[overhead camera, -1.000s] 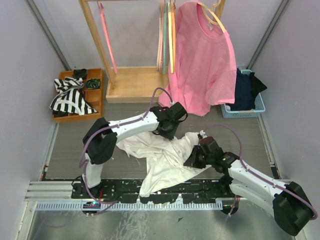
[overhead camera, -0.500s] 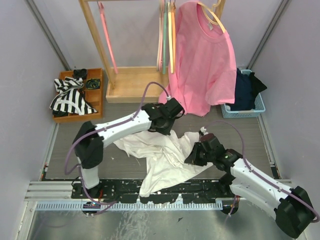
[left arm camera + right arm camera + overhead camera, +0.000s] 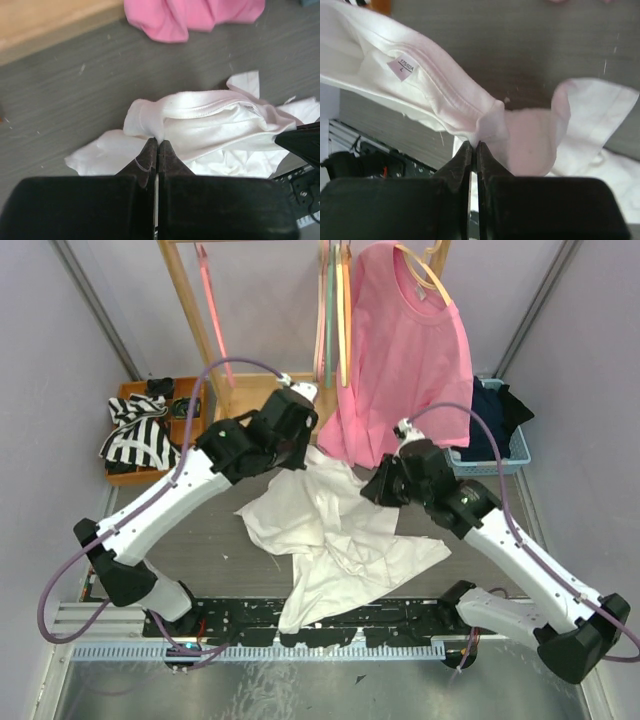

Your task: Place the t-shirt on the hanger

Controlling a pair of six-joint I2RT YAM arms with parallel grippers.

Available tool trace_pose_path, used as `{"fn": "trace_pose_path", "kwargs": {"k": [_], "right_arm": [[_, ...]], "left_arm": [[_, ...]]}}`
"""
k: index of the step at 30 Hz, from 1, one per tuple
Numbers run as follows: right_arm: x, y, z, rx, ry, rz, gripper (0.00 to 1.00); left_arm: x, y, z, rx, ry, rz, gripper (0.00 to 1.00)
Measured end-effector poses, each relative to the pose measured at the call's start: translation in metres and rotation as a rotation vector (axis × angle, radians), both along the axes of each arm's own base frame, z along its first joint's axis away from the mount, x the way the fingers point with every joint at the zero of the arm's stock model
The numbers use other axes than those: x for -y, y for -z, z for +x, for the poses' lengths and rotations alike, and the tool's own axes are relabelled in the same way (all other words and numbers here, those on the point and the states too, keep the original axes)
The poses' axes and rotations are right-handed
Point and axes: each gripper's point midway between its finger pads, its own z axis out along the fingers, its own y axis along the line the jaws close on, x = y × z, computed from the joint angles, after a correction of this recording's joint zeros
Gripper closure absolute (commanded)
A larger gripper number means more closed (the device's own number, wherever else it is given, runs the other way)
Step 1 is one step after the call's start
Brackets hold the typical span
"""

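Left gripper (image 3: 157, 144): black fingers (image 3: 147, 161), plain white t-shirt (image 3: 200, 125) at their tips, grey streaked table (image 3: 75, 100) around them, plain pink t-shirt (image 3: 190, 15) well beyond them. Right gripper (image 3: 474, 146): fingers (image 3: 462, 162) likewise black, cloth between them white with a faint pink cast, its pale neck label (image 3: 406, 65) with dark print up and left of the tips. Top view: black-and-white striped cloth (image 3: 140, 435) on an orange-brown tray (image 3: 150, 477) left of the left fingers; light blue basket (image 3: 505, 465) with dark navy cloth (image 3: 495, 420) right of the right fingers.
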Motion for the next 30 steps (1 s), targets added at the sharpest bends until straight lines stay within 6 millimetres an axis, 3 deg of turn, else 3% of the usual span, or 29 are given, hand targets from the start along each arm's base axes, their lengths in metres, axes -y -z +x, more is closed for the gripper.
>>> {"fn": "trace_pose_path", "kwargs": {"k": [1,3,8,10,12,14,18,21,24,30], "right_arm": [[-0.004,-0.008,0.009,0.01,0.002,-0.013,0.99],[-0.009,-0.04,0.027,0.07,0.009,-0.025,0.99],[-0.023,-0.133,0.066,0.245,0.023,-0.001,0.99],[-0.026,-0.166,0.075,0.309,0.027,0.023,0.99],[-0.026,-0.191,0.076,0.361,0.03,0.047,0.99],[-0.024,-0.201,0.074,0.385,0.029,0.058,0.99],[-0.019,-0.2,0.062,0.395,0.014,0.072,0.99],[-0.016,-0.174,0.047,0.366,-0.012,0.081,0.98],[-0.013,-0.126,0.028,0.296,-0.042,0.081,0.97],[-0.011,0.007,-0.021,0.053,-0.105,0.039,0.89]], "left_arm": [[-0.001,-0.006,0.002,0.011,-0.003,-0.008,1.0],[-0.009,-0.036,0.012,0.055,-0.015,-0.034,1.0],[-0.021,-0.148,0.038,0.254,-0.043,-0.166,1.0],[-0.026,-0.182,0.037,0.319,-0.043,-0.216,1.0],[-0.034,-0.206,0.029,0.365,-0.041,-0.258,1.0],[-0.042,-0.213,0.021,0.377,-0.039,-0.272,1.0],[-0.056,-0.192,0.004,0.335,-0.032,-0.246,1.0],[-0.06,-0.161,-0.006,0.274,-0.026,-0.229,1.0],[-0.062,-0.117,-0.017,0.191,-0.024,-0.211,1.0],[-0.061,-0.008,-0.045,-0.015,-0.031,-0.181,1.0]]}}
